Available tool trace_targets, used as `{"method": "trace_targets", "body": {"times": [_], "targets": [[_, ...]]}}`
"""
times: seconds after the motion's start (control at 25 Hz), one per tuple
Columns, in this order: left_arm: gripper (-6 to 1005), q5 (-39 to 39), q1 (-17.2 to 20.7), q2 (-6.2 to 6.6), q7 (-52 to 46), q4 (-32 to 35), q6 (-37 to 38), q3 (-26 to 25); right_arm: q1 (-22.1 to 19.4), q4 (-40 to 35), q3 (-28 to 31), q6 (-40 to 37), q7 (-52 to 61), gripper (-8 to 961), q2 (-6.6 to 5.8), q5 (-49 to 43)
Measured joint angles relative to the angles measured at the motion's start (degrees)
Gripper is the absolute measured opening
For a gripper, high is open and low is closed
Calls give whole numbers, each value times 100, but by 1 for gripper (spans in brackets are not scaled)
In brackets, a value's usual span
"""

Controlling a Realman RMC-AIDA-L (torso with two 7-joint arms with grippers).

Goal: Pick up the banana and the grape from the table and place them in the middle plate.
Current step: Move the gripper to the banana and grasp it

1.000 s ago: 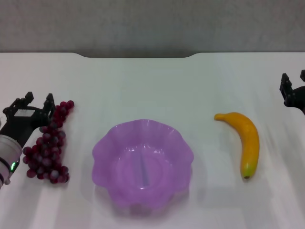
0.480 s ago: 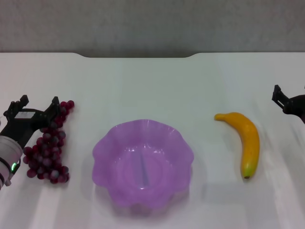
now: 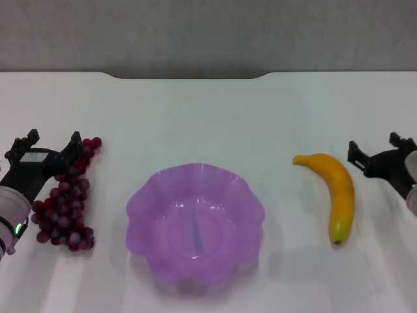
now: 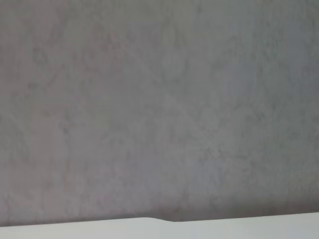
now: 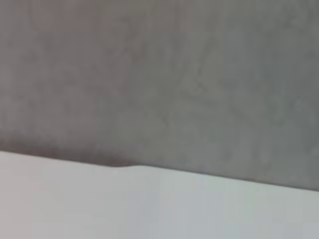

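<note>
Left gripper [image 3: 51, 145] spread wide at far end of grape [image 3: 64, 199] on worktop [image 3: 208, 111]; right gripper [image 3: 374, 150] spread wide just beside banana [image 3: 333, 190], not touching; middle plate [image 3: 140, 199] between 2 fruits, holding neither; wrist views showing only wall and worktop edge.

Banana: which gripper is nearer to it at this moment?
Right. The right gripper, open, sits just beside the banana toward the table edge, not touching. The left gripper, open, is across the middle plate at the grape.
</note>
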Motion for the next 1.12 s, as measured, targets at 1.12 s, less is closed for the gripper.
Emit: {"method": "trace_targets", "body": {"times": [1.12], "targets": [[895,25,64,-2,0,2,279,149,-246,-161,-1124,527,428,895,25,7]]}}
